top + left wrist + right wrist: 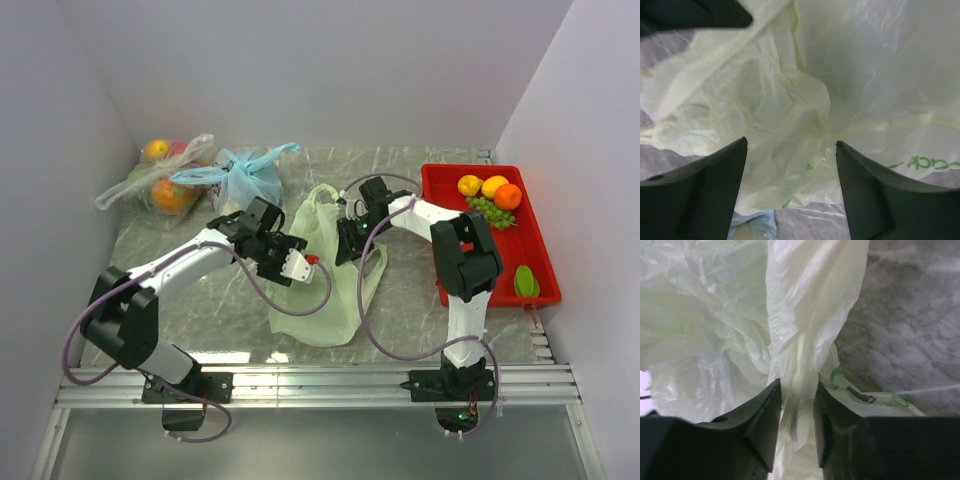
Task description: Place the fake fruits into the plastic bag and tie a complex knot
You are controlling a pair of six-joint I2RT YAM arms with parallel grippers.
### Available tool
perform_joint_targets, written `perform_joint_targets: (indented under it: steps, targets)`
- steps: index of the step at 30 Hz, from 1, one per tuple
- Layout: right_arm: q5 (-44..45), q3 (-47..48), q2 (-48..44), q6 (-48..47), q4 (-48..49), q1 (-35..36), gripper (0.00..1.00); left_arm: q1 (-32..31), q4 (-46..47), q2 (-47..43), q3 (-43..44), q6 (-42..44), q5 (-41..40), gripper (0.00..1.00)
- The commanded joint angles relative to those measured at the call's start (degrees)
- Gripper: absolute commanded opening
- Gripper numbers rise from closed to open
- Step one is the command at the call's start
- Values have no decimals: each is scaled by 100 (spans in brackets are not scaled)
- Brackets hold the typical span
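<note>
The left gripper (790, 147) is wide open and holds nothing. The plastic bag (335, 320) lies all crumpled right in front of its fingers and fills the space ahead of them. The right gripper (797, 390) is closing on a bunched-up strip of the same bag (the strip runs up and away from its fingers). The fake fruits (494, 186) are not in the bag. They sit together in a red tray (540, 262), well off to the right of the right gripper.

One green bag (320, 310), five fake fruits (494, 186), one tray (530, 240)
</note>
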Motion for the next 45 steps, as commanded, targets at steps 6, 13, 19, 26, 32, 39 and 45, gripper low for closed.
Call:
perform_joint_targets:
  steps: [6, 13, 19, 26, 32, 39, 45]
  targets:
    - [-580, -420, -669, 131, 59, -803, 0, 806, 231, 38, 495, -460, 797, 0]
    - [-694, -1720, -1750, 203, 517, -1902, 0, 3116, 2699, -60, 445, -4742, 2663, 0]
    - [-1352, -2082, -2330, 597, 1000, -2184, 0, 3277, 4615, 975, 365, -7529, 2584, 2]
    - [-1837, -2337, -3157, 2292, 2640, -1965, 0, 3277, 4005, 1084, 2058, -8737, 2224, 86]
    - [-1065, -2645, -3781, 3796, 3785, -1561, 0, 1918, 2070, 310, 2459, -8192, 1375, 99]
    - [8, -2066, -3817, 4324, 3462, -911, 0, -77, 2324, 151, 1850, -8605, 134, 99]
    - [755, -1582, -3694, 4298, 2820, -576, 1, -870, 2088, 441, 1938, -8666, -1008, 99]
